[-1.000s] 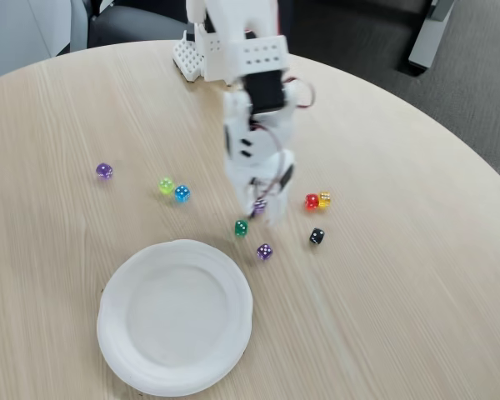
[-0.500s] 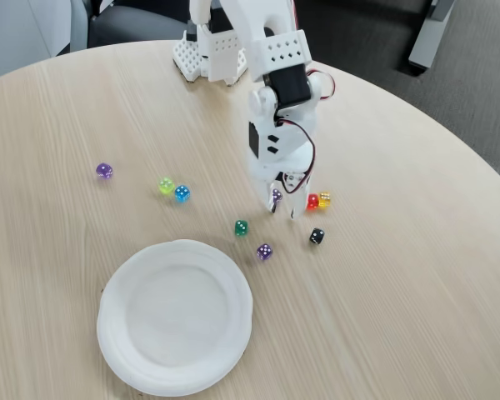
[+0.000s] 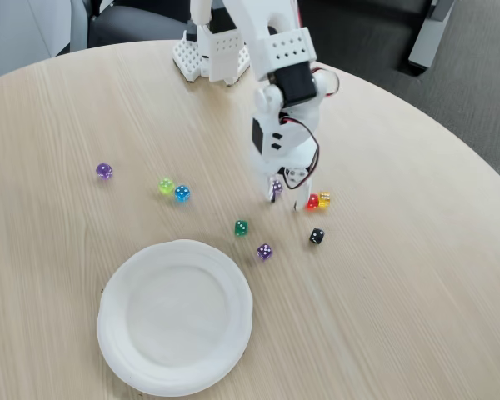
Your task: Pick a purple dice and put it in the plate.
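A tiny light-purple dice (image 3: 277, 187) with white pips sits on the table, between the fingers of my white gripper (image 3: 283, 197), which is open. The arm reaches down from the table's far edge. The plate (image 3: 175, 315), a large round white paper one with a raised rim, lies near the front left, well apart from the gripper and with nothing on it. An identical purple die (image 3: 265, 251) rests on the table just right of the plate's rim.
Loose dice lie around the gripper: green (image 3: 242, 227), black (image 3: 317, 236), red (image 3: 312, 201) and yellow (image 3: 324, 198) close by. Blue (image 3: 182, 193), lime (image 3: 166, 185) and a darker round purple die (image 3: 104, 171) sit to the left. The arm's base (image 3: 208, 54) stands at the back.
The gripper has moved back and slightly to the right, sliding the light-purple dice with it. The other dice on the table have stayed put.
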Controlling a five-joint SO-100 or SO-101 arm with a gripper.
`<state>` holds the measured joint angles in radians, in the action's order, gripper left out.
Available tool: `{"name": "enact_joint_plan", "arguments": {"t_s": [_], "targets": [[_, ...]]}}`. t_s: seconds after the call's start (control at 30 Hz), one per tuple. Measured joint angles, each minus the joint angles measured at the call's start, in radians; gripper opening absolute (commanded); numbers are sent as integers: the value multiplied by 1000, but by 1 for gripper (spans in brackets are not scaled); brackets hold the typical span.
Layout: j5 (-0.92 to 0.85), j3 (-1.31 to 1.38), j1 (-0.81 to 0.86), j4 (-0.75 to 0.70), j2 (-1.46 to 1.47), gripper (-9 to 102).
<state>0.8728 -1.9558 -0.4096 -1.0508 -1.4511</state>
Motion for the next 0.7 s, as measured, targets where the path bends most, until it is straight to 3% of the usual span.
{"name": "enact_joint_plan", "arguments": {"t_s": [0.7], "targets": [[-17,-2,0,-186,0,12]]}}
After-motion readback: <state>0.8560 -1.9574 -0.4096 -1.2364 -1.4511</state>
